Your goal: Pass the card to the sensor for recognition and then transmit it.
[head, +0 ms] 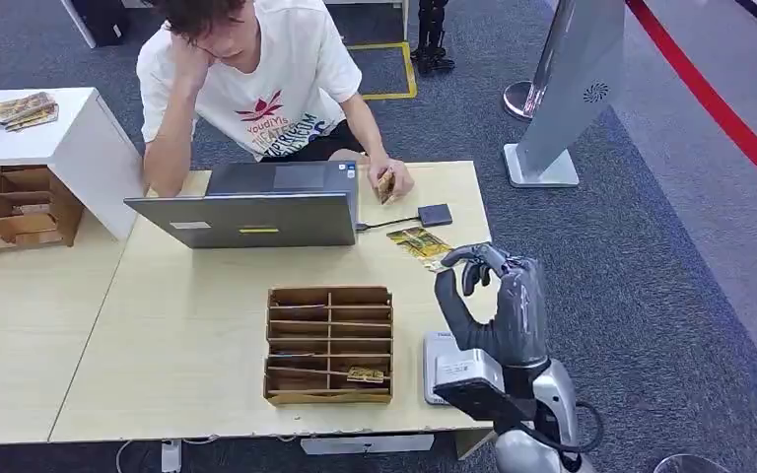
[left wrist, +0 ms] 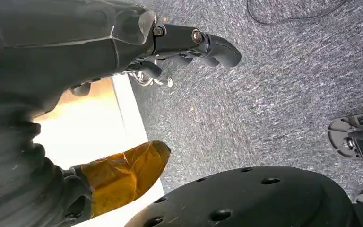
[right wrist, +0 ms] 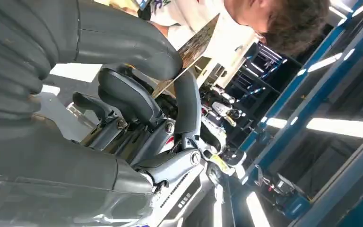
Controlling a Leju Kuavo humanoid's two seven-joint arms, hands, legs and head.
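Observation:
My right hand [head: 498, 305] is raised upright over the table's right end, near the front edge. In the right wrist view its thumb and a finger pinch a thin brownish card [right wrist: 194, 47], seen almost edge-on. The sensor, a small black reader [head: 435, 214], lies farther back on the table, wired to a grey laptop [head: 256, 212]. The card, yellowish from above, shows between the reader and my hand. My left hand [left wrist: 123, 47] hangs beside the table over grey carpet, fingers stretched out and holding nothing; its thumb [left wrist: 123, 175] is wrapped in yellow tape.
A person sits behind the laptop, one hand holding a card [head: 386, 185] near the reader. A wooden slotted organiser [head: 328, 345] with a card [head: 365, 374] stands at the front middle. A white device [head: 439, 357] lies below my right hand. Another organiser [head: 15, 207] sits far left.

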